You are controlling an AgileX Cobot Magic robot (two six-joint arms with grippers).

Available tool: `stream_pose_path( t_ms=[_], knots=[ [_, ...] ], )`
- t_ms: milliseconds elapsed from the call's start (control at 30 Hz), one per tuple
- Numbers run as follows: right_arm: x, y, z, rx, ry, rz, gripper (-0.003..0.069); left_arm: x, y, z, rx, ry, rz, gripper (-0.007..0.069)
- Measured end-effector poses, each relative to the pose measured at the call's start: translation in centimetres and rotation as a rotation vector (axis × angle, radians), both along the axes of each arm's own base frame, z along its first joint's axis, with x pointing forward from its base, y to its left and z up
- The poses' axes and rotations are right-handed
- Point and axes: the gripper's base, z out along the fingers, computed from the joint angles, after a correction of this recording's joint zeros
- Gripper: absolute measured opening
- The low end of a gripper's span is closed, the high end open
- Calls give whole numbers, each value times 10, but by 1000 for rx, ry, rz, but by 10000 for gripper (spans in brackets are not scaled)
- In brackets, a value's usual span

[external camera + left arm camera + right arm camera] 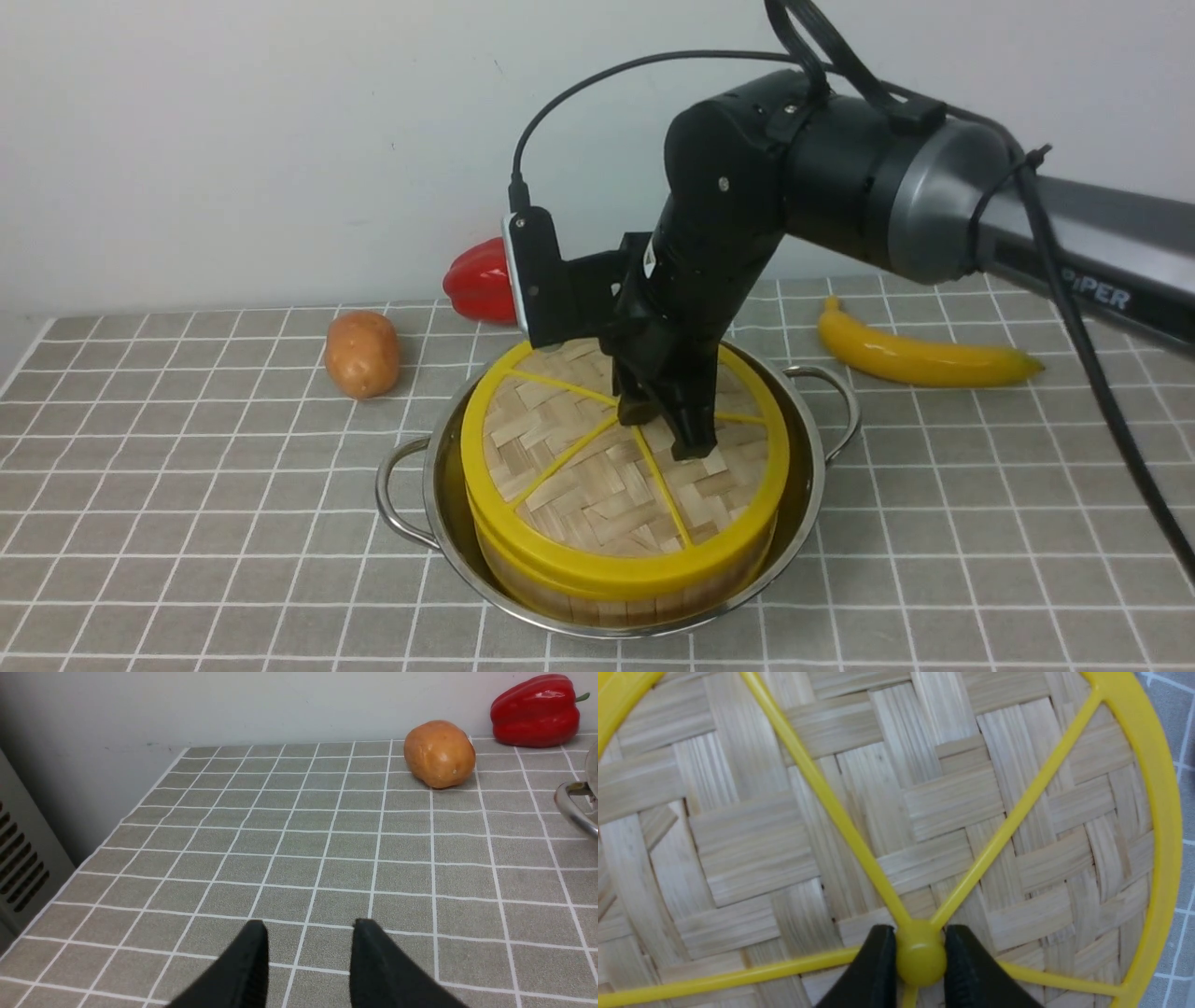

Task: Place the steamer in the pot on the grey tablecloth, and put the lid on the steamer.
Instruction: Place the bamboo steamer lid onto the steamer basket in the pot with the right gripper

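at the middle of the grey tablecloth point(187, 485), the lid point(569, 485) lies on top of the steamer point(597, 602), woven face up. its thick yellow rim covers the basket's opening. the steamer stands inside the pot point(437, 504), whose shiny wall rings it all round, with one wire handle on the left and one on the far right side.

the right gripper point(665, 431) reaches in from the right and points down onto the centre of the lid. in the right wrist view its two black fingers point(878, 975) press against either side of the small yellow knob point(920, 959) where the spokes meet, clamped on it. whether the lid's weight rests wholly on the steamer or is partly carried by that grip cannot be told.

the left gripper point(310, 926) does not show in the front view. its own camera has it above bare cloth to the left of the pot, fingers apart with only the white grid between them, well apart from the lid. one pot handle point(572, 807) shows at the edge of that view.

outward from the pot, a potato point(362, 353) lies on the cloth to the far left. a red pepper point(479, 280) sits farther back by the wall, and a banana point(920, 359) lies to the far right.
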Motion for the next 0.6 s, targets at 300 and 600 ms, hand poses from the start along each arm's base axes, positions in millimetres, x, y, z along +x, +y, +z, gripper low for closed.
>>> stream_pose_path(
  t_ms=[300, 600],
  knots=[
    [1, 0, 0, -7, -19, 41, 148, 0, 0, 0, 0, 0, 0, 243],
    [1, 4, 1, 28, -29, 63, 147, 0, 0, 0, 0, 0, 0, 243]
  ],
)
